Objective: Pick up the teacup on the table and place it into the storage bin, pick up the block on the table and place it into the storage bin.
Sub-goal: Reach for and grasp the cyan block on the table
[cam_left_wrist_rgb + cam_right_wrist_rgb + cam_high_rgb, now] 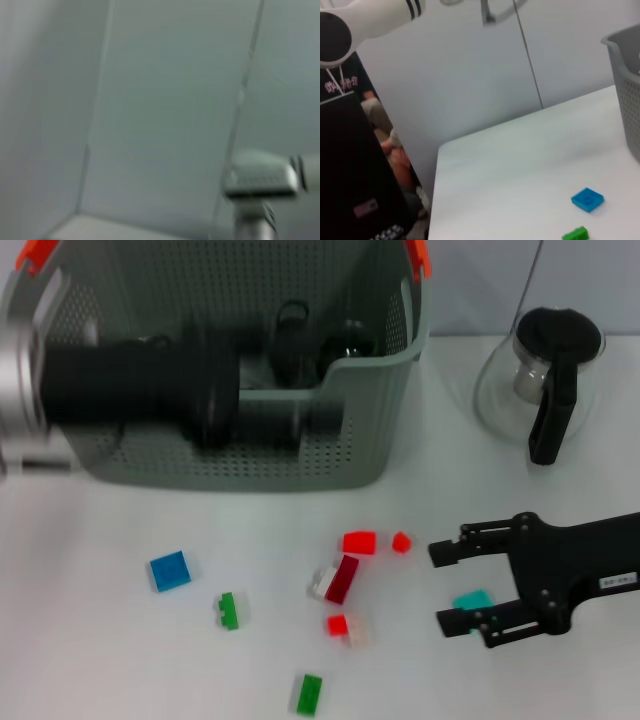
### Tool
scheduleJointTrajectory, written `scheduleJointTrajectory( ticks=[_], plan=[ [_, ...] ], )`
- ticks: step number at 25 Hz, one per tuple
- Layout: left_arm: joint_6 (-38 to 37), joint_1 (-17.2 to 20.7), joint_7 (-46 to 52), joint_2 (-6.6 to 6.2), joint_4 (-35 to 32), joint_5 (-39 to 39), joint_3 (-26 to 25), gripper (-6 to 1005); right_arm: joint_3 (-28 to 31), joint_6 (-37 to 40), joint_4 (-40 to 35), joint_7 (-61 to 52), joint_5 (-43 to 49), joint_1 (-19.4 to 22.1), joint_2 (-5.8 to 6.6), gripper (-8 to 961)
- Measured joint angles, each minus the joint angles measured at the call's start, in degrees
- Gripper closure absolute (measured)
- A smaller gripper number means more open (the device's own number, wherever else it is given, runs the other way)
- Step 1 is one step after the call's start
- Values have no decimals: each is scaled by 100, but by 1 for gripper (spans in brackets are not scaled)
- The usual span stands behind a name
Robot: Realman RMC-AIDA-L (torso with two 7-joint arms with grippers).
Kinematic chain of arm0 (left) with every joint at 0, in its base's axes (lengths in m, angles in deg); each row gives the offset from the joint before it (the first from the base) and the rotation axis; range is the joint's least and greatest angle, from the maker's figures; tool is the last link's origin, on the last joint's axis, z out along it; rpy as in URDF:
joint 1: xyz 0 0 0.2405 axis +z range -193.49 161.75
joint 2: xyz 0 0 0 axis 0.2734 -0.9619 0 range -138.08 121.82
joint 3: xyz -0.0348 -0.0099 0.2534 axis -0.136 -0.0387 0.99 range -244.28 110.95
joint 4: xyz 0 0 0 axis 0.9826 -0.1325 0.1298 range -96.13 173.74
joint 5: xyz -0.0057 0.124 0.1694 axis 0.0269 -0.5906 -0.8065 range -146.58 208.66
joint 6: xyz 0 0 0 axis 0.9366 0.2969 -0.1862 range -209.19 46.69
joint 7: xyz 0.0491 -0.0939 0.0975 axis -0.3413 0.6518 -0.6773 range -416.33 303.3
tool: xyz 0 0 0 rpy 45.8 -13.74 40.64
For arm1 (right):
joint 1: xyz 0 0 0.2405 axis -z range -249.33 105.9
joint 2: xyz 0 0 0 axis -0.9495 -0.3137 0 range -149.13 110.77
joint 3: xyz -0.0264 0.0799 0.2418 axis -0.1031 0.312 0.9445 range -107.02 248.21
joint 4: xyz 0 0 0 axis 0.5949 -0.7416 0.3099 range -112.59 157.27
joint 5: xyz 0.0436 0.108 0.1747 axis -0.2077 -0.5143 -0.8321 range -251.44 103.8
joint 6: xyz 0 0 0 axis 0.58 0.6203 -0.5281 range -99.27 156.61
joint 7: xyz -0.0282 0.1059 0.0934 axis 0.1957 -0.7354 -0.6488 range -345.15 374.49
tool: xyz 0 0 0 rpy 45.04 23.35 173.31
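Observation:
The storage bin point(300, 472) stands at the back left, and its corner also shows in the right wrist view point(626, 85). My left arm reaches high across the bin's front edge, its black forearm motion-blurred. Its gripper point(300, 420) is above that edge, with dark rounded shapes point(350, 340) inside the bin, and I cannot tell whether one of them is the teacup. My right gripper point(443, 586) hovers open low over the table at the front right. A teal block point(473, 599) lies on the table below, partly hidden by one of its fingers. Red blocks point(358, 541) lie just to its left.
More blocks are scattered on the white table: a blue one point(170, 570) point(587, 198), green ones point(229, 610) point(309, 693) and a dark red and white one point(338, 578). A glass teapot point(540, 380) with a black handle stands at the back right.

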Motion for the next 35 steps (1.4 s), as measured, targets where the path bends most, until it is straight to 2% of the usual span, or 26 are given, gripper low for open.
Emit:
scheduleJointTrajectory(
  ticks=[3,7,13,15,17,19,24,25,33,35],
  plan=[
    [-181,170,-656,62,495,-725,63,131,40,-11,-256,-38,350,15,55,131],
    [-79,193,-1047,82,947,-1264,170,131,158,85,-801,-315,930,-46,83,132],
    [516,153,-1839,85,1868,-1806,287,131,159,193,-1846,-973,2041,-320,-12,133],
    [612,151,-1882,81,1936,-1823,284,131,125,229,-1979,-1159,2427,-514,-49,133],
    [804,150,-1924,82,2025,-1853,287,131,81,248,-2029,-1297,2826,-706,-114,133],
    [898,152,-1986,83,2093,-1877,290,131,41,258,-2051,-1402,3315,-928,-232,134],
    [972,191,-2368,85,2228,-1935,278,131,-40,173,-2044,-1450,4515,-1378,-684,148],
    [1008,195,-2407,87,2254,-1942,275,132,-151,106,-2000,-1483,4612,-1436,-731,159],
    [1155,192,-2446,65,2360,-1978,218,132,-1456,-757,-1899,-1913,4479,-1382,-759,248],
    [1193,197,-2447,69,2366,-1981,213,132,-1598,-861,-1893,-1940,4450,-1359,-760,245]
  ],
)
